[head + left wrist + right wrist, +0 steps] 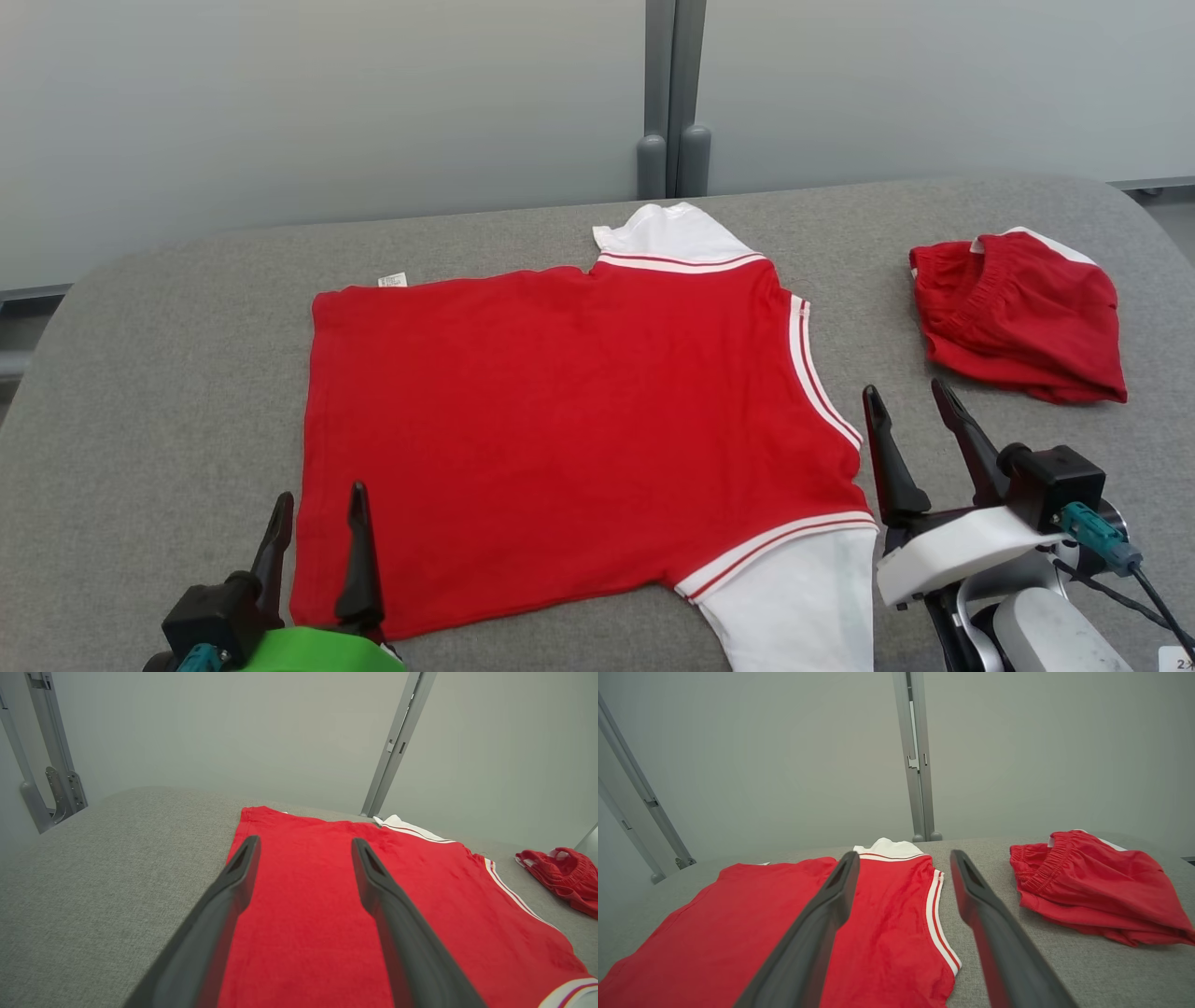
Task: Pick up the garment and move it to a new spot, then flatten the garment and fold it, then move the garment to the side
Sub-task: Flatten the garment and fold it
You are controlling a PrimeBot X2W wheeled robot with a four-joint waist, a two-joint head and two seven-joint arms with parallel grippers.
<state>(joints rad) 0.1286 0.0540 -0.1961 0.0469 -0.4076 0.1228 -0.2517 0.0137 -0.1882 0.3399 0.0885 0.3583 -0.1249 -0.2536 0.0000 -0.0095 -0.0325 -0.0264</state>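
Half done at most, seemingly: seeing the red shirt lying flat on the grey table, folding and shifting aside pending. Holding the left gripper at its near hem corner and the right gripper beside its striped edge, both wide apart, gripping nothing. Making out no writing on the small white tag.

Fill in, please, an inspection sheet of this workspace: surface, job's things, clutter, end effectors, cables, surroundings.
Surface: grey padded table.
Job's things: red shirt with white sleeves, spread flat, not yet folded.
Clutter: red shorts, bunched, at the right, apart from the shirt.
End effectors: left end effector open, at the shirt's near left corner; right end effector open, at the shirt's striped edge; both hold nothing.
Cables: dark cable at the right wrist.
Surroundings: pale wall panels, grey post.
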